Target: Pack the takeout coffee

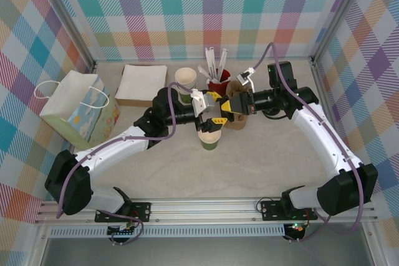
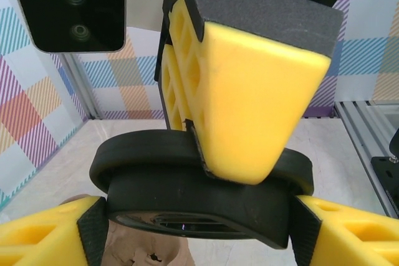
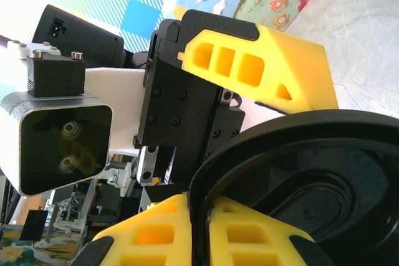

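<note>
two robot arms meet over the middle of a table. the right gripper [image 1: 235, 105] is clamped shut on the rim of a round black lid [image 3: 324, 172]. in its wrist view, its two yellow fingers [image 3: 149, 235] pinch the lid's edge between them, and the lid spreads out to the right of the fingers.

the left gripper [image 1: 216, 121] faces the right one, tip to tip. in the left wrist view its yellow fingers [image 2: 43, 235] stand wide apart with the same black lid [image 2: 187, 197] lying flat between them. the dark pads sit right at the lid's two sides. it is not possible to tell whether they press on it. one finger of the right gripper [image 2: 249, 104] comes down from above onto the far edge of the lid.

the green paper cup [image 1: 209, 141] stands upright on the table directly beneath the left gripper's fingertips, on the side nearer the arm bases. its mouth is open and pale inside, with the lid held above it rather than seated on it.

beyond both grippers, toward the back wall, a red holder [image 1: 218, 84] with white sticks stands. well off to the left of the left gripper, a paper gift bag [image 1: 78, 107] sits.
</note>
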You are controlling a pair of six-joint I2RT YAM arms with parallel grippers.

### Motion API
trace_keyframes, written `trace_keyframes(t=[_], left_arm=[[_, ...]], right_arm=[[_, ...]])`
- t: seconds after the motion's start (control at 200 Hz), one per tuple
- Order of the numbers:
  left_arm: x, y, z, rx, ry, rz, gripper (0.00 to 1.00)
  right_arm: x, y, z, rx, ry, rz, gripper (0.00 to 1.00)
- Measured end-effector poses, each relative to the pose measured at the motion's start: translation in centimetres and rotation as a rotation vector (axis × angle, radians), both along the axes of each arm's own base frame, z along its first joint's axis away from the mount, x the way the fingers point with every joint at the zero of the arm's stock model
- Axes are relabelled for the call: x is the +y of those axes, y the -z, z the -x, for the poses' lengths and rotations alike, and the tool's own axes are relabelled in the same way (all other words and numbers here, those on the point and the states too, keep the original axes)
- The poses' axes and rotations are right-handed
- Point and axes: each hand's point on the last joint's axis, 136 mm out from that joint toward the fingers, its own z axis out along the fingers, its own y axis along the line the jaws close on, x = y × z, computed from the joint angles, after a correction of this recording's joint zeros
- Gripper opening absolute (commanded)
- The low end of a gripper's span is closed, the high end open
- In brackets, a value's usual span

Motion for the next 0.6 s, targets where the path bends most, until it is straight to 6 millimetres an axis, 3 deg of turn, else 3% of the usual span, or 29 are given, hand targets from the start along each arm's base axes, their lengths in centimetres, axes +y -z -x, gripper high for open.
trace_keyframes(t=[0.37,0.6], left_arm=[[0.1,0.6,-0.1,0.002,-0.006,-0.037,0.67],[0.2,1.3,0.0,0.015,-0.002,-0.065,0.66]], right_arm=[[0.2,0.7,-0.2,0.027,-0.002,0.017,0.15],[0.6,1.6,0.0,0.047,-0.018,0.041,0.27]])
